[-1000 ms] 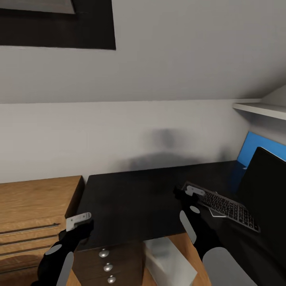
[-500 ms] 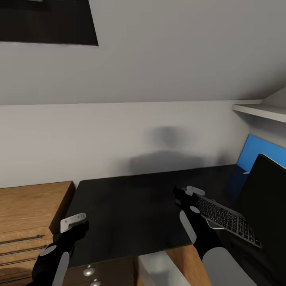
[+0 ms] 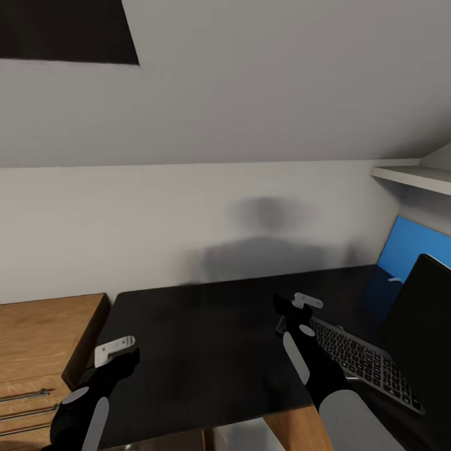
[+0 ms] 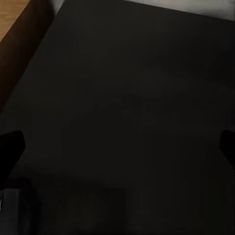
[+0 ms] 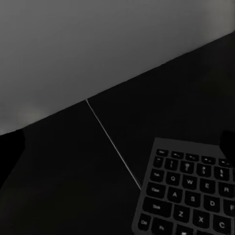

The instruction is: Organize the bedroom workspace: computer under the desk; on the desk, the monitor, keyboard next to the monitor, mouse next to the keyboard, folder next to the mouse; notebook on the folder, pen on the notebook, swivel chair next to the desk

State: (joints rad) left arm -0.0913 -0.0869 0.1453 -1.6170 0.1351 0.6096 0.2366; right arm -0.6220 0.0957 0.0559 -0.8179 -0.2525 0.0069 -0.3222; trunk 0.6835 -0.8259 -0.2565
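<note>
The head view looks down on the black bench (image 3: 207, 351), which runs along a pale wall under a sloping ceiling. A wooden chest (image 3: 37, 351) with bar handles stands just beside the bench's left end.

The keyboard (image 3: 360, 363) lies flat on the bench at the right, its long side angled away from the front edge. The monitor (image 3: 423, 326) stands upright just beyond it at the right edge of the view, its dark screen close to the keyboard's far end. The blue folder (image 3: 407, 250) leans against the wall behind the monitor; whether its lower edge rests on the bench cannot be told, since the monitor hides it. A white shelf (image 3: 413, 178) juts from the wall above.

The right pincer (image 3: 300, 307) hovers at the keyboard's far left corner. In the right wrist view the keyboard (image 5: 191, 196) fills one corner, with dark fingertips (image 5: 227, 142) at the frame's opposite edges, so the pincer is spread wide and grips nothing.

The left pincer (image 3: 116, 351) hangs over the bench's front left part, well apart from the keyboard. In the left wrist view its fingertips (image 4: 11, 147) sit at the far edges above bare black bench (image 4: 122, 107), spread and empty.
</note>
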